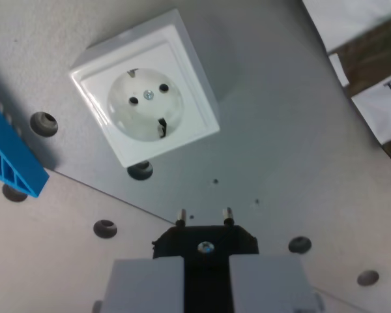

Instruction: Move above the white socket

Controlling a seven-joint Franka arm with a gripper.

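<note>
- two pale grey fingers of the gripper fill the bottom edge of the wrist view, clamped narrow on a black plug held between them.
- plug: two metal pins stand at its top edge, pointing up the frame; a small silver screw sits in the middle of its black body.
- white socket: lies in the upper left-centre of the view, well apart from the plug and to the wrist view's left of the pins' line; its square housing is turned at an angle to the frame.
- socket face: a round recess with two dark pin holes, a centre screw and earth clips at its rim.
- grey plate: flat surface under the socket, with round holes scattered across it and a seam running diagonally below the socket.
- blue part: a ribbed plastic piece at the left edge, near the socket but not touching it.
- white papers: at the upper right corner, one bearing cut-off black lettering.
</note>
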